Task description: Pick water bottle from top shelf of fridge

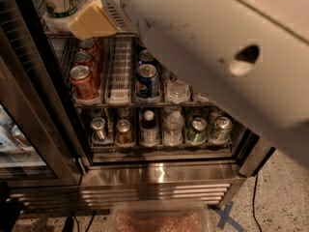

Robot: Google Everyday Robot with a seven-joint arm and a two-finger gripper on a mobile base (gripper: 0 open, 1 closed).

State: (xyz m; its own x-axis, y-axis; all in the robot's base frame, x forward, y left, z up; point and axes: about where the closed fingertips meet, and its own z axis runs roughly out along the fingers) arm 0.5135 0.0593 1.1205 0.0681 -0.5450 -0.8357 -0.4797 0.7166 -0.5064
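Observation:
The fridge [159,174] stands open before me, with wire shelves and a steel slatted base. My white arm fills the upper right of the view. My gripper [92,22] reaches to the top left, by a tan part at the level of the upper shelf edge. A clear ribbed water bottle [177,91] stands on the middle shelf, its top hidden by my arm. Another water bottle [174,126] with a white cap stands on the lower shelf. The uppermost shelf is mostly cut off or hidden; only a large labelled container [63,1] shows there.
Red cans [83,80] and a blue can [147,80] stand in the middle shelf's lanes beside one bare lane [119,76]. Cans and a dark-drink bottle [149,124] line the lower shelf. The glass door [24,129] hangs at left. A tub [159,219] lies on the floor.

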